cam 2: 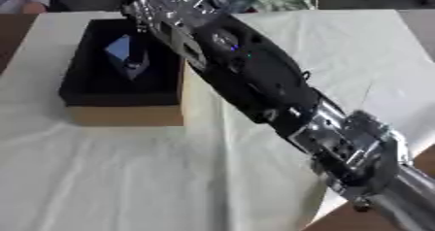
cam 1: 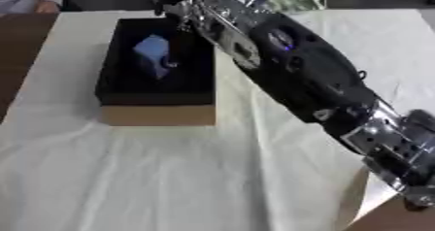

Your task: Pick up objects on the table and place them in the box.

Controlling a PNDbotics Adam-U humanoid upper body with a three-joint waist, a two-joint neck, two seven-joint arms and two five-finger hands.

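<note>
Box [cam 1: 157, 114] sitting on counter [cam 1: 127, 176], blue object [cam 1: 153, 50] lying inside; right robot hand [cam 2: 157, 4] reaching over far rim, finger state unclear.

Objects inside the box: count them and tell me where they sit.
1: a blue object lies in the box, toward its far end. The right arm covers the box's far right corner, so more may be hidden.

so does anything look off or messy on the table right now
Nothing looks spilled or broken. The blue object lies tilted inside the black-lined box, not flat. The white cloth is wrinkled, and its front right corner stops short of the table edge. The right arm reaches across toward the box's far side.
</note>
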